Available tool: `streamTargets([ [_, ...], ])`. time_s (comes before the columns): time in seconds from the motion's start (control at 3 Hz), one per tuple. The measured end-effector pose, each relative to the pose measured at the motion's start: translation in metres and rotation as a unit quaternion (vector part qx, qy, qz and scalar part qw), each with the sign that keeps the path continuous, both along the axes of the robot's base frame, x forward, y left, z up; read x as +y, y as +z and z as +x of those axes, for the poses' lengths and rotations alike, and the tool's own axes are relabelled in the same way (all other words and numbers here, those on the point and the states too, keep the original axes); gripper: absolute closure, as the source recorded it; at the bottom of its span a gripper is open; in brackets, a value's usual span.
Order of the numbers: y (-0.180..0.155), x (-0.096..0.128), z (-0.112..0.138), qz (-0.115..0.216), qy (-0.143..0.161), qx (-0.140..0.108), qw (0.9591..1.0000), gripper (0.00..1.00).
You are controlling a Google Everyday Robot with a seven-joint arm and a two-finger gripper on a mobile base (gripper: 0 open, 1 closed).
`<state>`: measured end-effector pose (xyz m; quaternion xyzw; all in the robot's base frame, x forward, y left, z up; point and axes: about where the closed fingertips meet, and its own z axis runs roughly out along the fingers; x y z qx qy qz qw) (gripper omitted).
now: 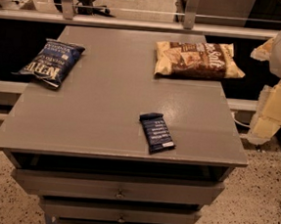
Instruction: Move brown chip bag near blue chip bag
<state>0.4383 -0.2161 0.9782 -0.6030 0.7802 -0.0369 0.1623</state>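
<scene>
My tool (273, 113) hangs just off the right edge of the table (107, 96), pale cream and blocky beneath a rounded white shell. It is fully open, and it touches none of the packets. The table is flat, matte grey, with drawers (119, 188) under its front edge. The brown chip bag (196, 60) lies flat at the table's far right corner, crinkly and puffed, tan and dark brown with white "Salt" lettering and cream ends. The blue chip bag (51, 62), a navy pillow with white block letters, sits at the table's far left corner, well apart. A small flat dark blue wrapper (156, 132) lies near the table's front edge.
</scene>
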Motion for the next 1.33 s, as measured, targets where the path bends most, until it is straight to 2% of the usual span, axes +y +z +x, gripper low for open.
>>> streamTargets([
  [0.33, -0.001, 0.000, 0.004, 0.001, -0.002, -0.003, 1.0000, 0.00],
  [0.67, -0.009, -0.003, 0.028, 0.009, -0.011, -0.016, 0.9998, 0.00],
  [1.0, -0.020, -0.010, 0.081, 0.045, -0.015, -0.053, 0.9975, 0.00],
  [1.33, -0.027, -0.014, 0.144, 0.095, -0.013, -0.099, 0.9904, 0.00],
])
